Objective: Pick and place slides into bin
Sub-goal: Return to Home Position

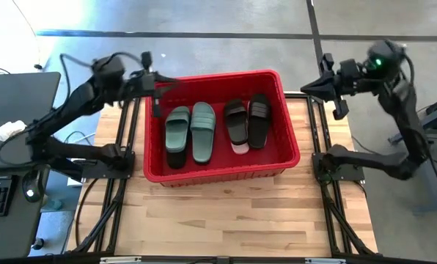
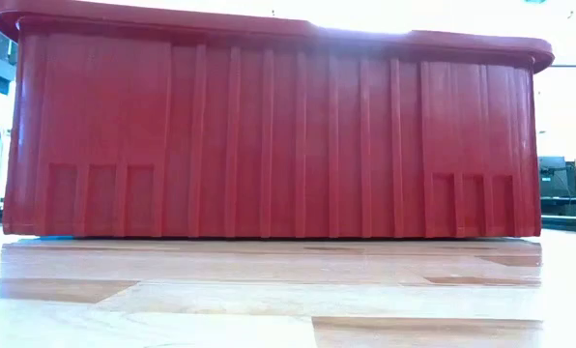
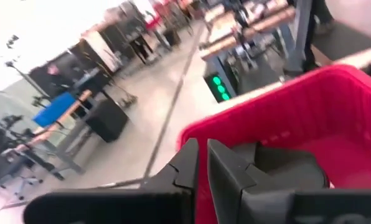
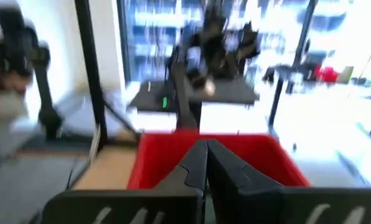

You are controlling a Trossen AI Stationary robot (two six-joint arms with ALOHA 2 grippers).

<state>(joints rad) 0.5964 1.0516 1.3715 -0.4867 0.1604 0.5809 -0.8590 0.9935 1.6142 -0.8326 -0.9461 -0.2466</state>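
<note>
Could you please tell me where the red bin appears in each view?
High view: bin at the picture's centre, on the wooden table.
Low view: bin fills the upper two thirds.
Left wrist view: bin at right, one corner.
Right wrist view: bin at lower middle.
Shared landmark: its thick rim, visible in all four.

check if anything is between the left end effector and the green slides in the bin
Nothing visible does. The left end effector hovers over the far left corner of the red bin; the sage green slides lie uncovered inside it, with only open space between.
</note>
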